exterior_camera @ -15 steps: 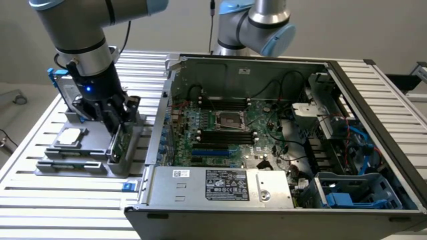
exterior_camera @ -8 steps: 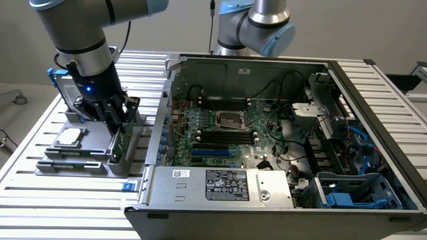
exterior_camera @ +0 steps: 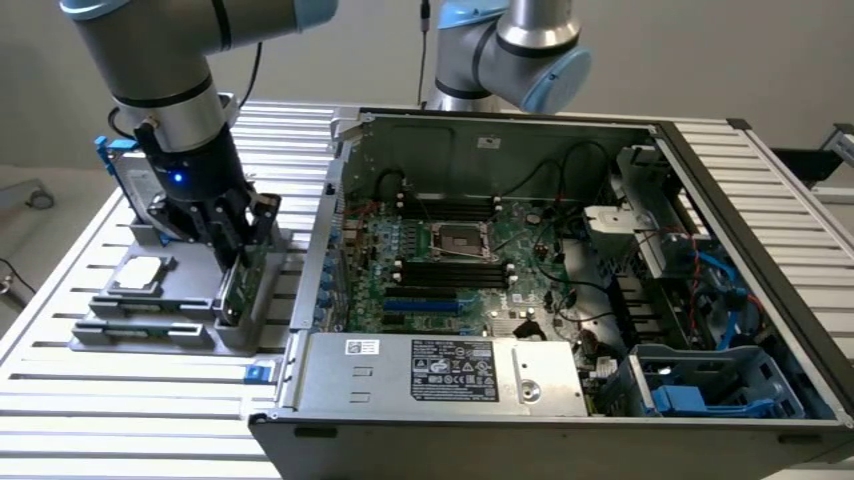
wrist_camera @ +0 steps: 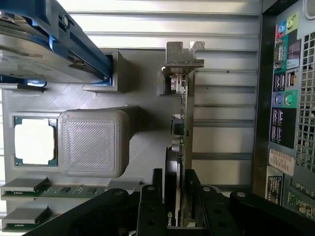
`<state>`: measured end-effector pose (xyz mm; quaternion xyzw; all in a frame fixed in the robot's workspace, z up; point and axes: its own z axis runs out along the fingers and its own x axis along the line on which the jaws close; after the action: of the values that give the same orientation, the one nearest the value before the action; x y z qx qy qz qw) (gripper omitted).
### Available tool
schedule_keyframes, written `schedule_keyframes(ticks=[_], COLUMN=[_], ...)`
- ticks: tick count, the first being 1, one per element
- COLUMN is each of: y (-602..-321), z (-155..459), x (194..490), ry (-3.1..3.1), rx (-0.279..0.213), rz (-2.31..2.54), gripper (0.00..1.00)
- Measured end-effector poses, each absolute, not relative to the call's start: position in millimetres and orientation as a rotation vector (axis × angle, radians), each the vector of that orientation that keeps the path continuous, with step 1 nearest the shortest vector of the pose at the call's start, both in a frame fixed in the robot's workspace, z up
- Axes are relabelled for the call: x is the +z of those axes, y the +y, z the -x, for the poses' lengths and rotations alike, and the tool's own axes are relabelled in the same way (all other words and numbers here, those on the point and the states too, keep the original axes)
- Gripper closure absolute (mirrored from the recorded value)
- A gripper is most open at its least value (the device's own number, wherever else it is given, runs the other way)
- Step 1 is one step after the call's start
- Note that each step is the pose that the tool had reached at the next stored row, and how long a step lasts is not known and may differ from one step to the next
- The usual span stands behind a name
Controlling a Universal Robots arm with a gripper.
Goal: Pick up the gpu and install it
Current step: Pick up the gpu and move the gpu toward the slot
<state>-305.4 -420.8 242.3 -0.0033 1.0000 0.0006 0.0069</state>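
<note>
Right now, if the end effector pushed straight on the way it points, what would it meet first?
The gpu: the end effector is closed on its edge. Pushed further, the card would probably bear on the gray holder it stands in.

A silver table of long aluminium slats [exterior_camera: 80, 390] carries everything. On the exterior view's left, a flat grey ribbed plastic holder tray [exterior_camera: 140, 338] lies on the slats (its pockets hold parts). Just beside it, toward the exterior view's right, a large black and grey metal computer case [exterior_camera: 534, 445] lies on its side with its open face up. Bare slats show beyond the case on the far side. In the wrist view, the case's port-studded rear panel [wrist_camera: 290, 123] stands near the tray, with slats between them.
</note>
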Motion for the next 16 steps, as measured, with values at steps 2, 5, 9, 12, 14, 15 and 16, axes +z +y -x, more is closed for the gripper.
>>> schedule_keyframes(ticks=[2,5,9,12,14,15,16], y=[-420.3,-419.5,-419.4,-419.4,-419.4,-419.4,-419.4], z=[305.4,305.4,305.4,305.4,305.4,305.4,305.4], x=[242.2,242.2,242.2,242.2,242.2,242.3,242.2], ry=[3.126,3.124,3.122,3.121,3.121,3.121,3.121], rx=[0.001,0.0,0.0,-0.001,-0.001,-0.001,-0.001], rz=[0.011,0.012,0.012,0.012,0.012,0.012,0.012], gripper=[0.68,0.68,0.68,0.68,0.7,0.7,0.74])
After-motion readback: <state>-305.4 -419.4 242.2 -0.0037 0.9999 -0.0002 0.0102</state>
